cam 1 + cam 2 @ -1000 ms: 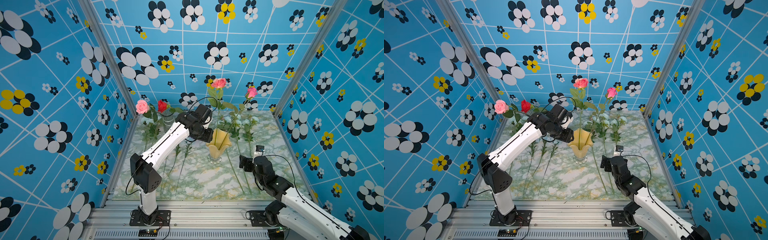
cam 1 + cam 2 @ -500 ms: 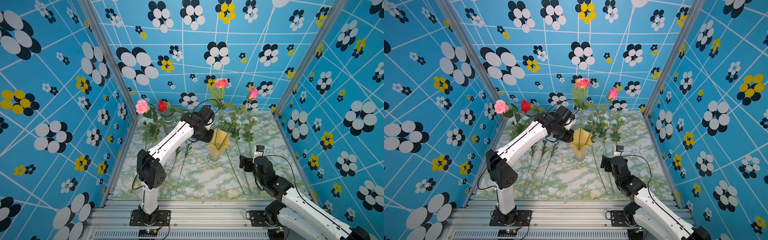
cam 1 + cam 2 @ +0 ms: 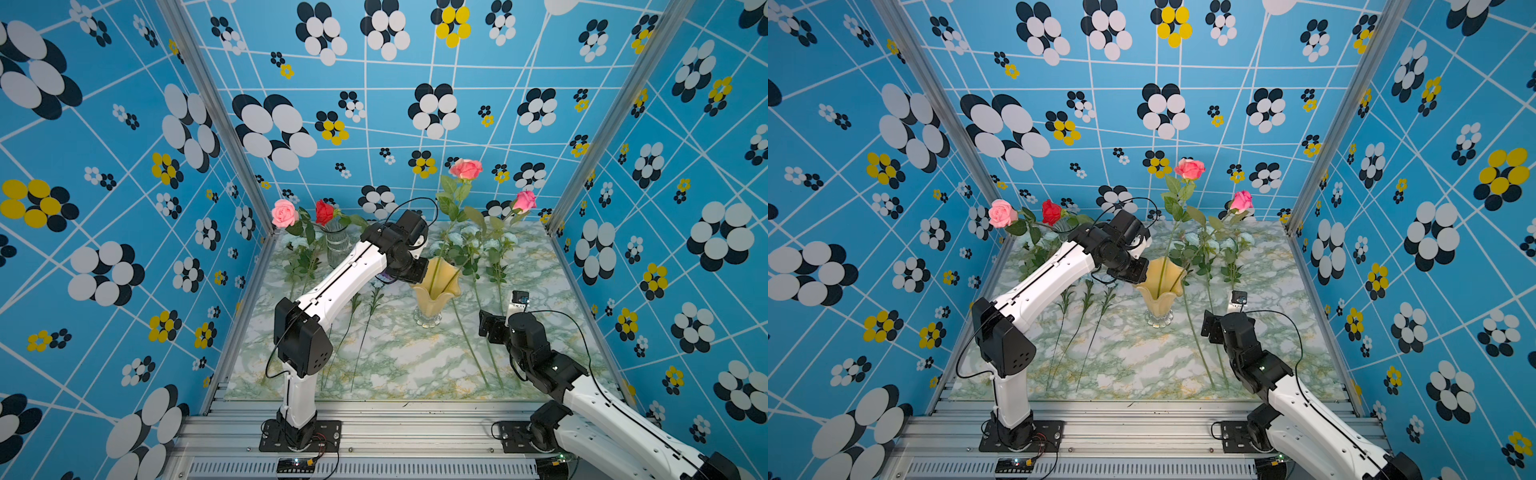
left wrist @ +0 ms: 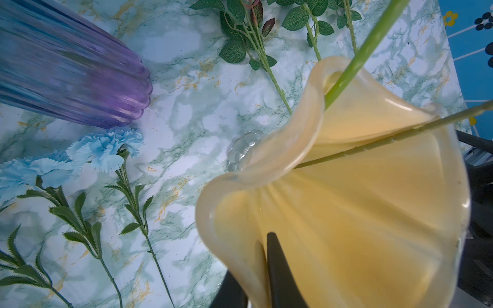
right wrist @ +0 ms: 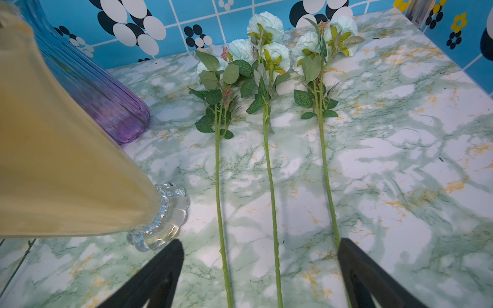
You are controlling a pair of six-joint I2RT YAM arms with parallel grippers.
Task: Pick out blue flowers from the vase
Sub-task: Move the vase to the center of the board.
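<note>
the blue flowers (image 5: 269, 50) lie flat on the marbled worktop (image 3: 395, 365), none in a vase. three large pale ones lie side by side on the right arm's side of the yellow vase (image 3: 436, 286), and the small blue carnations (image 4: 106, 149) lie on the left arm's side. two pink roses (image 3: 465, 169) stand in that vase. the left claw (image 4: 262, 248) is clenched on its rim, one finger inside, one outside. the right claw (image 5: 261, 242) hangs released, spread wide above the long green stems.

Outer finger (image 4: 230, 292) of the left hand (image 4: 256, 261) dim behind the yellow vase (image 4: 293, 149) wall; purple vase (image 4: 66, 66) blurred and cropped.
</note>
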